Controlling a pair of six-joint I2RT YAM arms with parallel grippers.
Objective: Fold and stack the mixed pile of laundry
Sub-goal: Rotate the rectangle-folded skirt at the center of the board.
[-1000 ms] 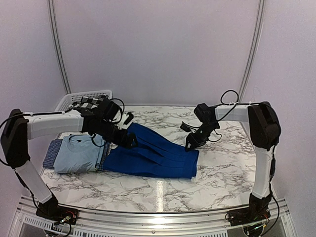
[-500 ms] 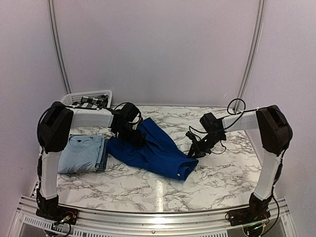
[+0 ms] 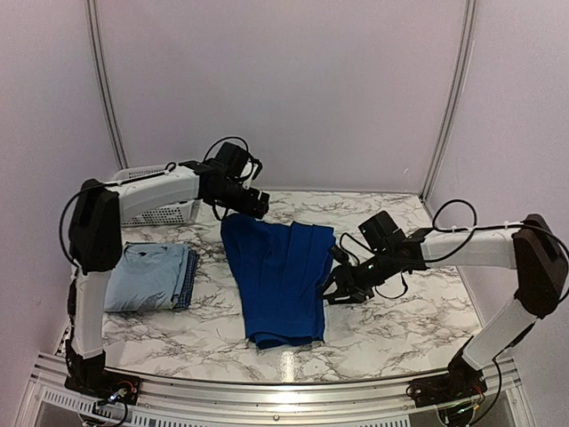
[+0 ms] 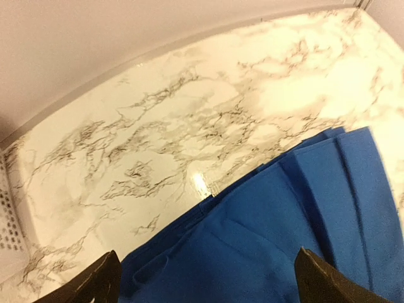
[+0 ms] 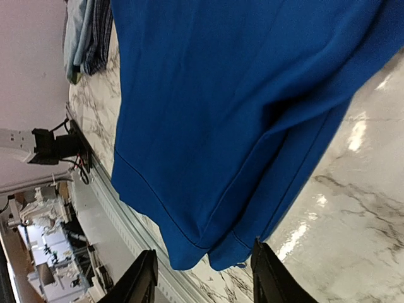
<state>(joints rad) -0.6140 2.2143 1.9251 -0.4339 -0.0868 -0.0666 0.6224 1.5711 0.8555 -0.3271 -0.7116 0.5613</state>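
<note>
3 garments lie on the marble tabletop (image 3: 400, 325). The royal-blue shirt (image 3: 276, 280), folded into a long strip, lies flat across the middle. 1 short end points toward the back wall and the other lies near the front edge, and lengthwise creases run along it. Well to its left the folded pale blue T-shirt (image 3: 142, 277) rests on the small-checked navy cloth (image 3: 189, 283). The edge of that cloth shows along the T-shirt's right side. Bare marble separates this stack from the blue shirt.

The left end effector (image 3: 256, 203) hovers over the far end of the royal-blue shirt. In the left wrist view its 2 fingers (image 4: 101, 281) stand wide apart with only the shirt below them, so it is released and holds nothing.

The right end effector (image 3: 338, 289) sits low at the shirt's right edge, toward the near half. In the right wrist view its 2 fingers (image 5: 268, 274) are parted. The shirt's hemmed corner lies just ahead of the tips, and glossy marble shows in the gap. It appears to grip nothing, though the oblique view does not show whether a fingertip touches the cloth.

A white lattice basket (image 4: 7, 221) stands at the far left corner, largely hidden behind the left arm.
</note>
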